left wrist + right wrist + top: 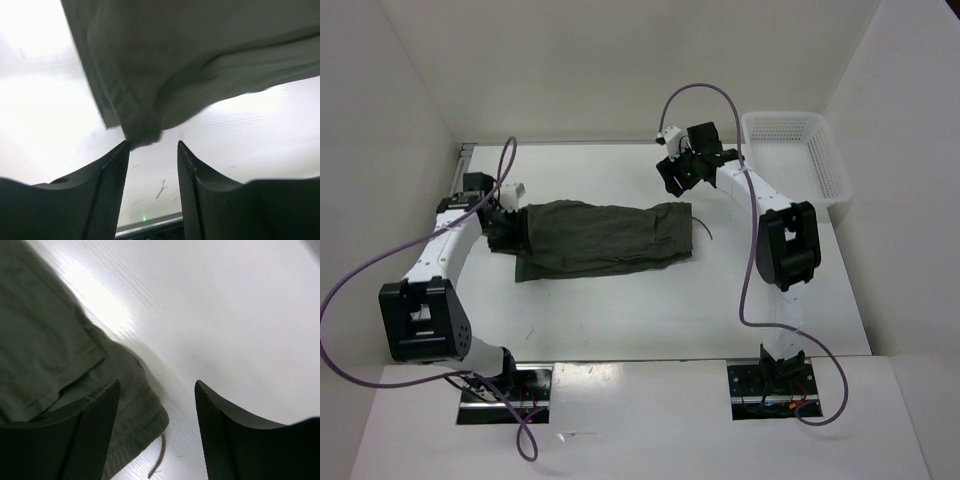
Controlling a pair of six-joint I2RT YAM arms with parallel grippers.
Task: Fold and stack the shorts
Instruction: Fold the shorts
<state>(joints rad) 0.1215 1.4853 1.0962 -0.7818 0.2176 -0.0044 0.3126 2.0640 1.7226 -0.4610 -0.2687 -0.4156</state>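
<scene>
Ribbed black pads (112,190) of the left jaws fill the bottom of the left wrist view. They stand apart, bare white desk (45,125) between them, nothing clamped. A limp corner of the shorts (200,60) sits right at the tip of the left-hand pad. Cannot tell if it touches. The rest of the olive fabric spreads out ahead of these jaws.

Right jaws are also apart and hold nothing, with fabric and desk showing in the gap. The waistband (135,410) corner lies under and beside their left-hand pad (95,435), and the loose drawstring (159,455) trails out just inside the gap. To the right of these jaws is plain desk.

Top view: the shorts lie flat on the desk as a long strip between the two sets of jaws. The leg end is right at the left jaws. The waistband end is near the right jaws, which hang just past its far corner. A white mesh basket (825,170) sits beyond the right jaws at the desk's far right corner, well apart from the shorts.
</scene>
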